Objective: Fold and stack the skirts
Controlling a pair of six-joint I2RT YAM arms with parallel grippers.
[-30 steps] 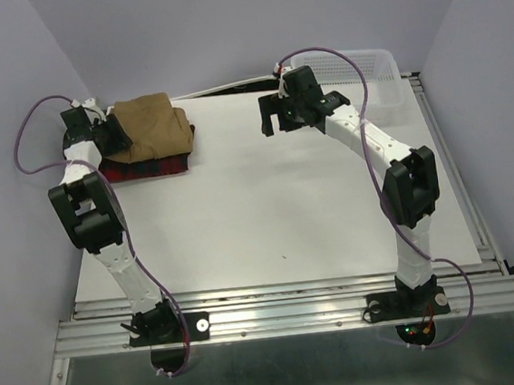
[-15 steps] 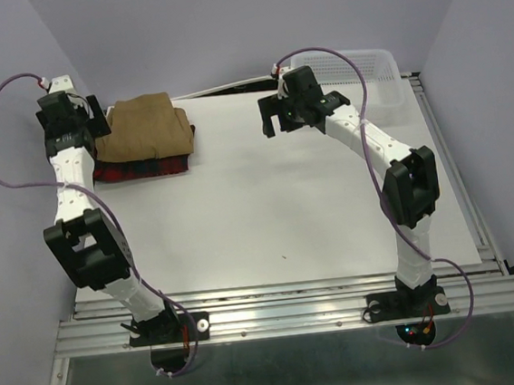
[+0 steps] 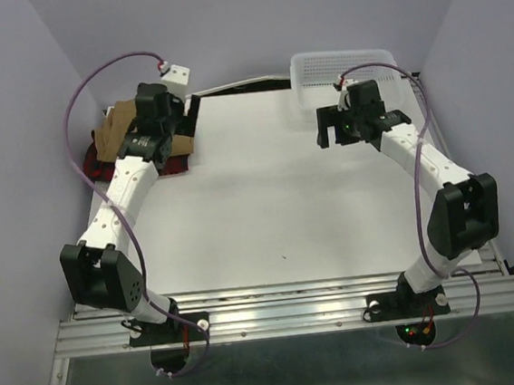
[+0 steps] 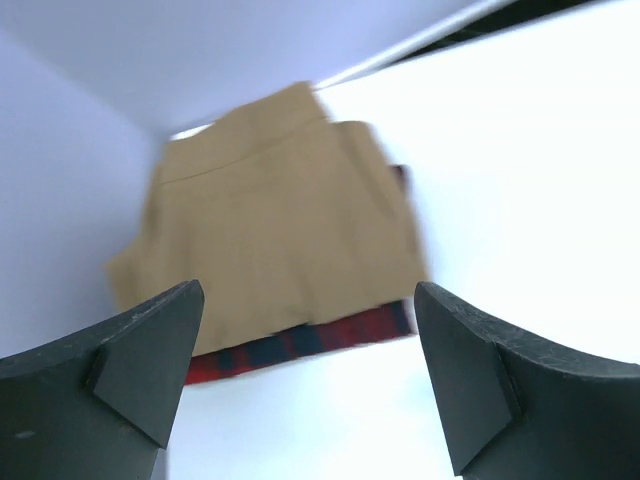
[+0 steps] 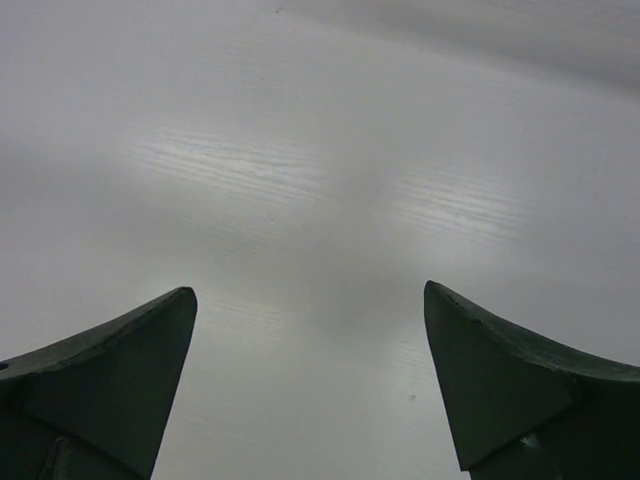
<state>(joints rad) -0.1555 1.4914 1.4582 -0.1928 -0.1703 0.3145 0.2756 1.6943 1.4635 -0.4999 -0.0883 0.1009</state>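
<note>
Left fingers [image 4: 140,365] spread wide, holding nothing, above the tan skirt [image 4: 270,220] stacked on the plaid skirt [image 4: 300,340], upper-left corner of the surface [image 3: 276,200]. Right fingers [image 5: 100,370] apart, upper right, near the basket [image 3: 340,62].

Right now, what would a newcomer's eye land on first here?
The folded stack in the far-left corner of the table: a tan skirt lies on a plaid skirt, with the left tool open above it and holding nothing. Across the table, the right tool hangs open over the white surface. A white basket sits at the far-right edge.
</note>
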